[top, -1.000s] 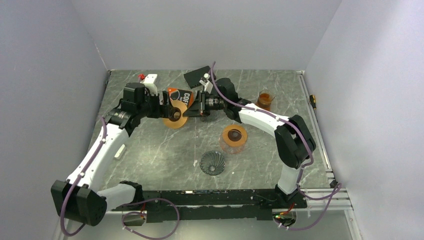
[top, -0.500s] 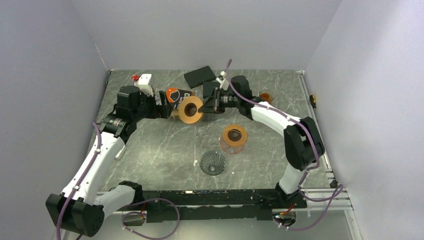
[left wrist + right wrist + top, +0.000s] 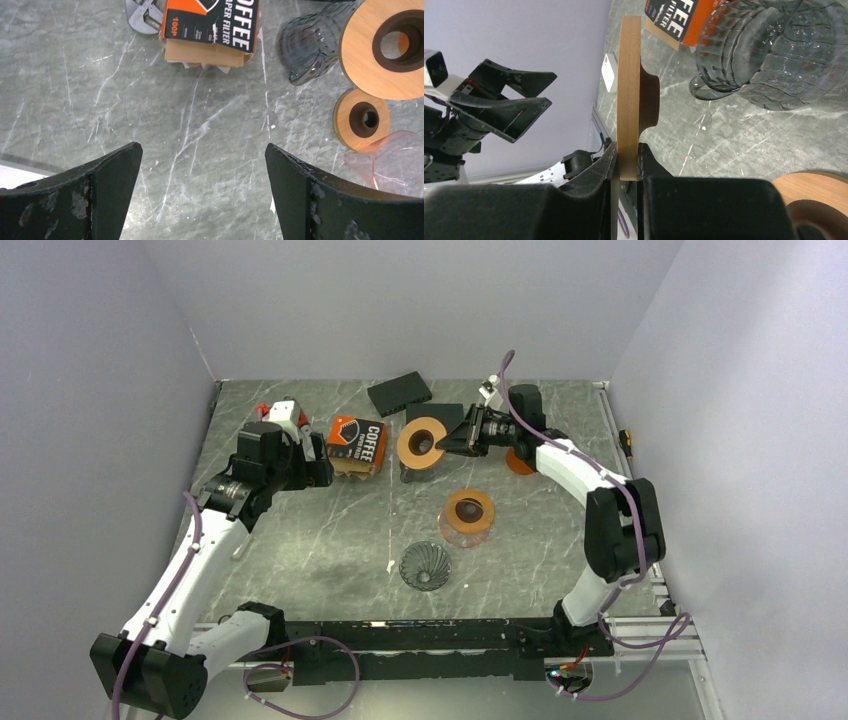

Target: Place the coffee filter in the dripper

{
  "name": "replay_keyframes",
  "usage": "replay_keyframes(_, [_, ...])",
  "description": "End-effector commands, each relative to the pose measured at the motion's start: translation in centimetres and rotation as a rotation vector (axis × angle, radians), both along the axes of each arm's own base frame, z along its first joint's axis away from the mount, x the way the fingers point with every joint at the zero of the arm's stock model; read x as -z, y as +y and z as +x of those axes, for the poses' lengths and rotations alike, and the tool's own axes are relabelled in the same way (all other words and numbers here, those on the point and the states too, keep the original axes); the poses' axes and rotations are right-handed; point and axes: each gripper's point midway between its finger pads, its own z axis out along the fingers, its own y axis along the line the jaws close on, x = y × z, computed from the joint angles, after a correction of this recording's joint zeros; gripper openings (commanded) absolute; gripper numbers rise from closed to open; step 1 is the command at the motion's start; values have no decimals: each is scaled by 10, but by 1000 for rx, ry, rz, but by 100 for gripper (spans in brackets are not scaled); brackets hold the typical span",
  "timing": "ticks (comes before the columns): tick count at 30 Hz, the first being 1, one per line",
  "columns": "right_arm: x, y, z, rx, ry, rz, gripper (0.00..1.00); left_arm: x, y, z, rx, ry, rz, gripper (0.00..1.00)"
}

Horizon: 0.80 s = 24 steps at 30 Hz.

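The orange and black coffee filter box (image 3: 358, 443) lies at the back of the table, and paper edges show at its open end (image 3: 202, 61). My right gripper (image 3: 457, 443) is shut on the rim of a wooden ring (image 3: 422, 442), holding it on edge (image 3: 629, 95) above the table. A dark ribbed glass jug (image 3: 769, 55) lies just beside that ring (image 3: 310, 42). My left gripper (image 3: 202, 150) is open and holds nothing. It hovers over bare table, to the left of the box (image 3: 318, 470).
A pink dripper with a wooden collar (image 3: 468, 515) stands mid-table, with a dark glass dripper (image 3: 425, 565) in front of it. An orange cup (image 3: 518, 458) sits behind my right arm. A black flat box (image 3: 399, 393) lies at the back.
My left gripper opened wide and pulled back to the left. My right gripper carried the wooden ring to the right, past the filter box.
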Motion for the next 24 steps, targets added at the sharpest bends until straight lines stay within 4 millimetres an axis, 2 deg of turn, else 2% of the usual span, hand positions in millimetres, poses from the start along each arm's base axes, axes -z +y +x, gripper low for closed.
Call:
replay_keyframes(1, [-10,7,20,-33,-6,69,0,2,7,-1,-41,20,13,100])
replay_keyframes(6, [0,6,39,-20,32,93,0,5,5,-1,-30,33,13,100])
replay_keyframes(14, [6,-2,62,15,52,135,0,5,4,-1,-28,35,12,100])
replay_keyframes(24, [28,-3,68,16,115,152,0,6,3,-1,-23,41,10,99])
